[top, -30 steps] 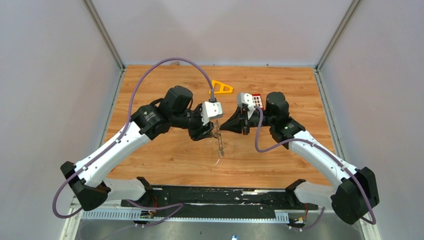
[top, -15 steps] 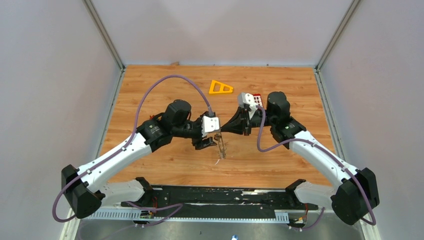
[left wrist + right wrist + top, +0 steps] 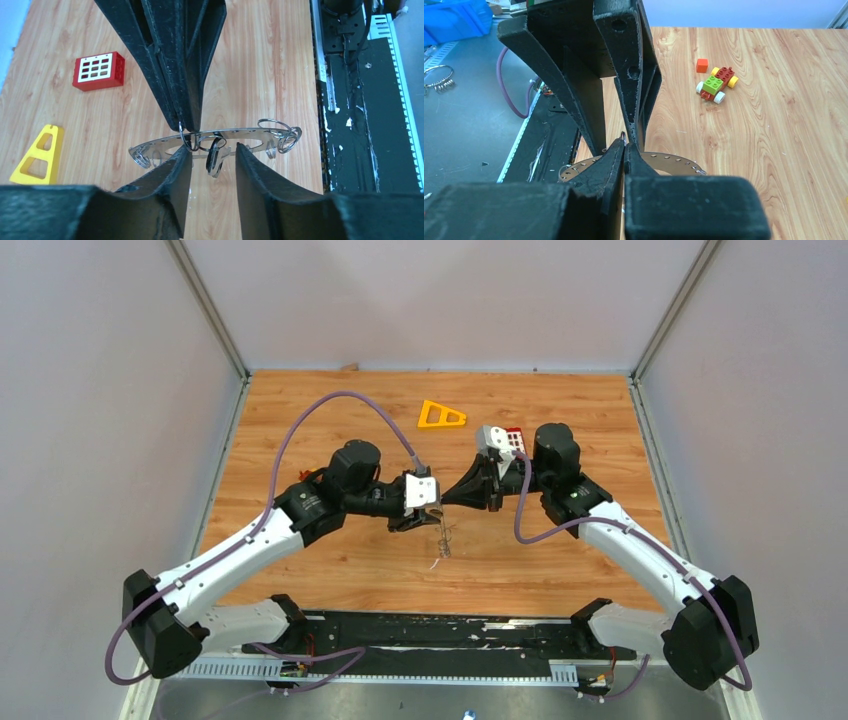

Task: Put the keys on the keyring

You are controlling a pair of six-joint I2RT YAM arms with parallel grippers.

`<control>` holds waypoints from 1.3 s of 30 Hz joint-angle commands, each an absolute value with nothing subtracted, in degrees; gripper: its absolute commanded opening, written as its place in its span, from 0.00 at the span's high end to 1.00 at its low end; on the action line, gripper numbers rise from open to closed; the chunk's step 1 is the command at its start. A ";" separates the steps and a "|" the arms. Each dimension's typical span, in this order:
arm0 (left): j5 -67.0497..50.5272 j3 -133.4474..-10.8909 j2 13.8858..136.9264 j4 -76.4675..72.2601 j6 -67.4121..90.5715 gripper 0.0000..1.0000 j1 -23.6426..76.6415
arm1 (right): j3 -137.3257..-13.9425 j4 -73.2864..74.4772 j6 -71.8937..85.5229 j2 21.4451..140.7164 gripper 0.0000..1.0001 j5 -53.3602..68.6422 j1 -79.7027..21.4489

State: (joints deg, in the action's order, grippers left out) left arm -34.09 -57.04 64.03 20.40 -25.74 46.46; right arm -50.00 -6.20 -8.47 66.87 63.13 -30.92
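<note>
Wooden bench centre, mid-air: right gripper, pressed shut, pinches the keyring by its rim, ring standing upright, crosswise; the key dangles beneath, untouched between spread fingers of the left gripper.

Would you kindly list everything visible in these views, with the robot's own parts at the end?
Table: one, wood, under everything.
Keyring: one, grey, held in mid-air.
Key: one, black-headed, hanging at the keyring.
Small wire rings: several, silvery, on the keyring's rim.
Keypad block: one, red, on the table.
Triangle frame: one, yellow, on the table.
Toy car: one, multicoloured bricks, on the table.
Cube: one, orange, beside the toy car.
Bin: one, blue, beyond the table.
Arms: two, white and black, near edge.
Left claw: one, black, open around the key.
Right claw: one, black, shut on the keyring.
</note>
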 commanded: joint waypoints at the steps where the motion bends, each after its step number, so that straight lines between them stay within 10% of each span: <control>1: -35.89 -57.71 64.98 21.02 -25.80 0.58 46.30 | -52.69 -7.65 -8.95 65.57 1.00 64.17 -30.47; 20: -36.38 -60.90 66.42 23.58 -25.40 1.00 46.32 | -52.71 -6.25 -10.85 65.96 1.00 63.81 -30.41; 39: -31.15 -63.28 64.09 28.38 -26.10 1.00 46.29 | -52.73 -5.54 -11.61 65.99 1.00 63.46 -30.38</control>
State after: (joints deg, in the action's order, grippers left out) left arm -32.51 -60.86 66.15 27.33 -25.74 46.41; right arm -50.00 -4.51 -10.63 66.87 63.05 -30.65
